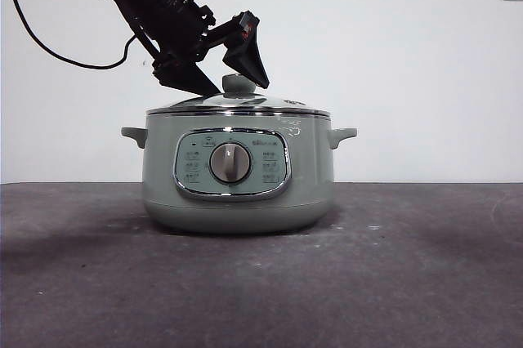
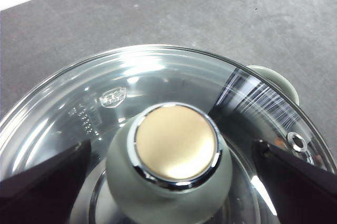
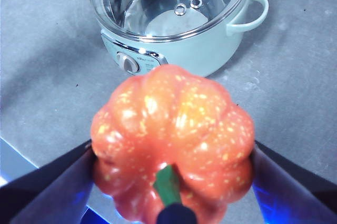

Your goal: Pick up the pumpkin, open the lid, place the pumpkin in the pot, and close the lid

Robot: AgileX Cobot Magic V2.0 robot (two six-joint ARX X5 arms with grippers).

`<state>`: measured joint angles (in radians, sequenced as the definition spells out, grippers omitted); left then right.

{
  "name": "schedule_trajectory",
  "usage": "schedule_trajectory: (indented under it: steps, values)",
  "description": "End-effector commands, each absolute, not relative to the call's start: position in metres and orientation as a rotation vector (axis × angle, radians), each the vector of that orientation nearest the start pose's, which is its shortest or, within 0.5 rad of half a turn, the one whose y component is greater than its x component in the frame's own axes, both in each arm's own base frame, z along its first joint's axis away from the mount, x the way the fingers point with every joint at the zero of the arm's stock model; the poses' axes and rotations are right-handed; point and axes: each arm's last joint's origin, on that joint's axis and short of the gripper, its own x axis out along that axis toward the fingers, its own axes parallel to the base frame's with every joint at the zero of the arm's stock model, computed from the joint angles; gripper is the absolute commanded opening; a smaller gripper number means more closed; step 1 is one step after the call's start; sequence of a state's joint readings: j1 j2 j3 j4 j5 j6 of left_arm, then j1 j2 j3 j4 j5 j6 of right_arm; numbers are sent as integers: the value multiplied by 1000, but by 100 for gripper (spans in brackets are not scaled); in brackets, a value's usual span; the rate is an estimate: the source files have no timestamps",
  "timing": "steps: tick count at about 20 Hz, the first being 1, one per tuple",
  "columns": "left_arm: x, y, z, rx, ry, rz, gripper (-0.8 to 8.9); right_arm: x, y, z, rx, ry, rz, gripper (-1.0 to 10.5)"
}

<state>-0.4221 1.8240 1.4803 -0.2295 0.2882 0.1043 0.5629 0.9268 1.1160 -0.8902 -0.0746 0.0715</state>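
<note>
- Risk, lid grasp: the left gripper (image 1: 219, 70) stands with its black jaws apart on either side of the pale sage-green knob (image 2: 171, 169), not yet pinching it. The knob is rounded and tops out in a smooth chrome-ringed cap, so a closure set too high could, in my judgement, slide off and leave the lid seated or drop it askew.
- Risk, lid tilt: the round clear glass lid with chrome rim (image 1: 238, 106) lies flat and closed on the pale sage-green round electric pot (image 1: 238, 170). The left arm comes down at a slant from about 10 o'clock of the knob in the front view; a lift along that slant may drag the rim against the pot wall and shift the pot on the dark grey counter (image 1: 261, 283).
- Risk, pumpkin: the small glossy orange ribbed toy pumpkin (image 3: 172, 139) is clamped between the right gripper's (image 3: 171, 155) jaws, which press its two flanks. The skin is shiny and curved; a loose squeeze could let it rotate or slip out onto the counter.
- Risk, crowding: both arms must work over the same opening, so contact between them is likely if the lid is not carried well clear.
- Pose, left arm: tilted, wrist high at 10 o'clock, jaw tips level with the knob, above the lid centre.
- Pose, right arm: held high, well apart from the pot; in the front view the pumpkin shows only at the frame's 1 o'clock corner, and its wrist camera looks down on pumpkin and pot together.
</note>
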Motion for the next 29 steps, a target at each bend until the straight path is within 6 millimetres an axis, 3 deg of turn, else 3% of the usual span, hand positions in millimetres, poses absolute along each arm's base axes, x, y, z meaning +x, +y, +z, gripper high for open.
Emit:
schedule_trajectory:
  steps: [1,7,15,21,29]
  values:
    - [379,-182,274,135,564,-726,344,138,90,358,-97,707,581,-11]
    - [378,-181,276,133,566,-725,-12,138,90,358,-97,707,581,-11]
    - [375,-180,283,131,552,-729,-9,138,90,358,-96,707,581,-11]
    - [349,-165,337,131,472,-722,-9,139,91,358,-96,703,582,-11]
    - [281,-122,413,124,372,-683,-9,160,104,355,-85,663,587,-11]
